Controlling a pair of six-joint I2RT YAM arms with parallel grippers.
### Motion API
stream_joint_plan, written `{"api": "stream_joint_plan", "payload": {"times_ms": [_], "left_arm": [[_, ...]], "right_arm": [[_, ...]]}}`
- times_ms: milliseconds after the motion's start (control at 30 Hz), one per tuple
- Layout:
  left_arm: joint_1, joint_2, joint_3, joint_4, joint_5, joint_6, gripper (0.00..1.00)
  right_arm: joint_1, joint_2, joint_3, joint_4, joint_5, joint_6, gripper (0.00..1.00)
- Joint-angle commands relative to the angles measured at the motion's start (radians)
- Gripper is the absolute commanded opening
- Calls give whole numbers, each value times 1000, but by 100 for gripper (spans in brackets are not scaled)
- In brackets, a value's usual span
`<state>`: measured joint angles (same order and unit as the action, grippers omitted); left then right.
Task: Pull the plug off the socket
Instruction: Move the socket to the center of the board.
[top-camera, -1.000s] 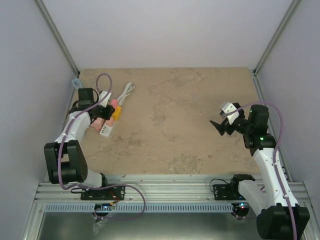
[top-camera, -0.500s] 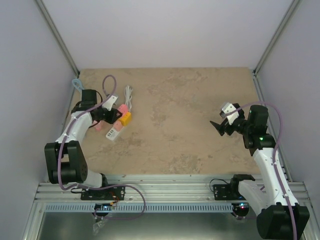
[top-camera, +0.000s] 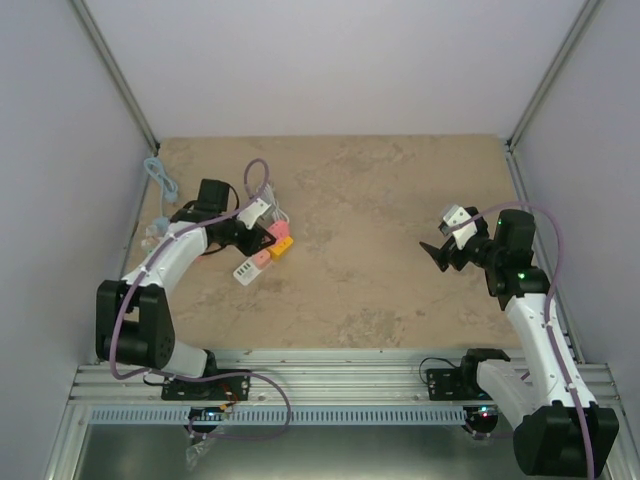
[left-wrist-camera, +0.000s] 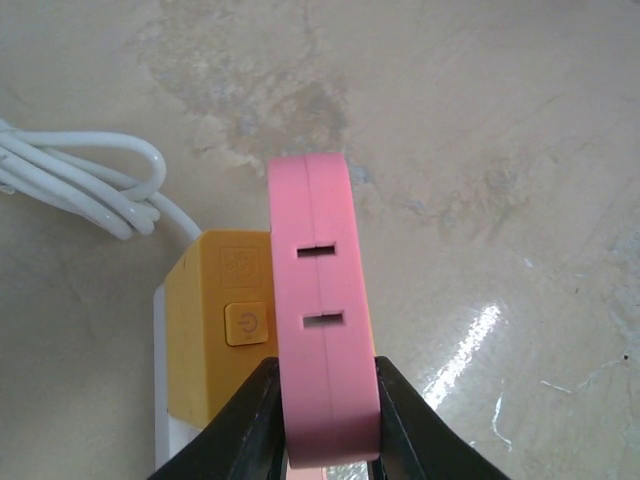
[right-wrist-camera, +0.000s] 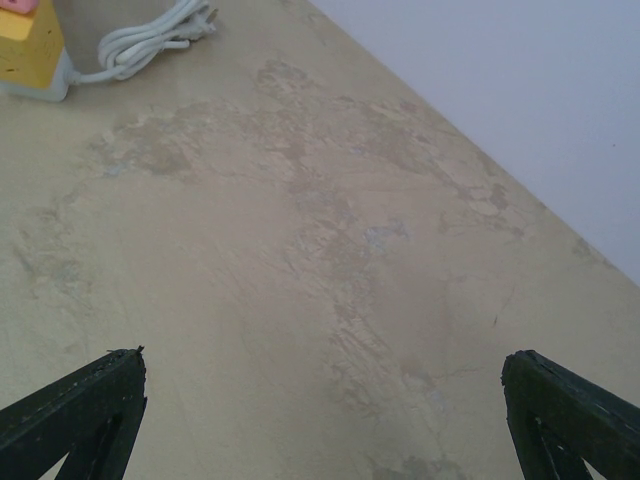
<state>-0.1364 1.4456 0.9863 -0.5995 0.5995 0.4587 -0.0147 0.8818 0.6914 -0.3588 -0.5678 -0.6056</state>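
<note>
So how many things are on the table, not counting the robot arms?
pink plug: 1
yellow-and-white power strip: 1
white cord bundle: 1
light blue cable: 1
Total: 4, plus more items partly hidden by the left arm

Smooth matt pink plastic plug (left-wrist-camera: 320, 300), yellow plastic socket (left-wrist-camera: 215, 380) (slightly satin), glossy stone-look table (left-wrist-camera: 500, 150), smooth white cable (left-wrist-camera: 80, 185).

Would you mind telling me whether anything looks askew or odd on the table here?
The power strip lies slanted, unanchored: only the left claw grips its pink plug, while the right claw hangs open far across the table.
</note>
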Motion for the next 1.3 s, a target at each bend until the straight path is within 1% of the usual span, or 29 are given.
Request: {"api": "stream_joint_plan", "payload": {"times_ms": [0, 200, 500, 733, 833, 933, 1000, 1067, 1267], "left_arm": [[-47, 7, 38, -21, 80, 6, 23], [-161, 12, 48, -12, 76, 9, 25], [-309, 83, 111, 1, 90, -5, 26], [-465, 120, 146, 27, 56, 5, 26], [-503, 132, 160, 26, 65, 20, 26], [-511, 139, 168, 32, 90, 30, 28], [-511, 142, 167, 42, 89, 33, 35], [-511, 141, 165, 49, 77, 35, 47], [-511, 94, 135, 85, 15, 35, 78]], "right_arm": [[3, 4, -13, 23, 2, 5, 98], [4, 5, -18, 21, -13, -6, 98], [4, 11, -21, 20, -9, -14, 98], [3, 14, -24, 19, -9, -19, 98], [4, 13, -25, 19, -7, -20, 98], [3, 11, -27, 20, -6, -23, 98], [3, 12, -29, 20, -6, -23, 98], [2, 13, -29, 20, -4, -24, 98], [4, 22, -30, 19, -12, -28, 98]]}}
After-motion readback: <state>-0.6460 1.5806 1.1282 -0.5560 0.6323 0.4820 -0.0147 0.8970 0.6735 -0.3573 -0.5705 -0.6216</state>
